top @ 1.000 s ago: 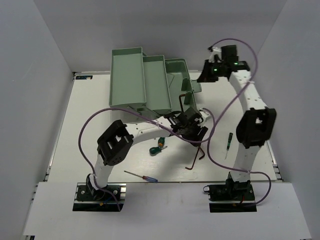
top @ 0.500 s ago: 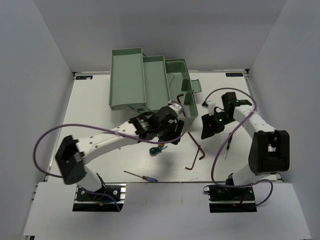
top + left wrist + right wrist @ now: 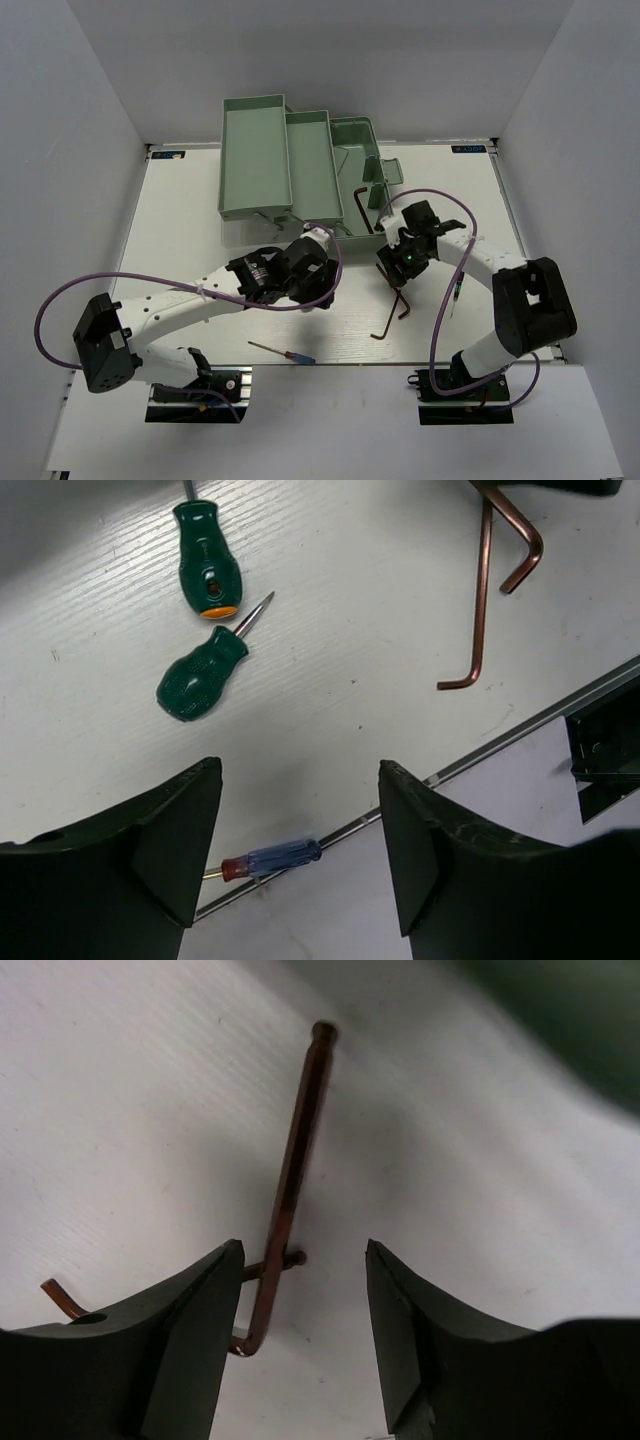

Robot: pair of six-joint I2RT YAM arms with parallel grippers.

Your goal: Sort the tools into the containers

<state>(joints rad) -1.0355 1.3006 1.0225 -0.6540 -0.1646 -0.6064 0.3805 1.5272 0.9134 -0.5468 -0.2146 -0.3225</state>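
Left fingers [image 3: 170, 840] stand spread above the counter [image 3: 330, 680], holding nothing. Two stubby green-handled screwdrivers [image 3: 200, 670] lie just beyond them, mid-counter, and the blue-handled screwdriver [image 3: 285, 855] lies at the near edge. Right fingers [image 3: 190, 1320] are spread too, straddling the long shank of a hex key [image 3: 295, 1160] (coppery-brown in the wrist view) without gripping it. The mint toolbox [image 3: 255, 150] sits open at the far edge.

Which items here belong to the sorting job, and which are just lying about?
Job: toolbox trays, green screwdrivers, blue screwdriver, hex keys, thin dark screwdriver.
Just there: purple cable, corner sticker.
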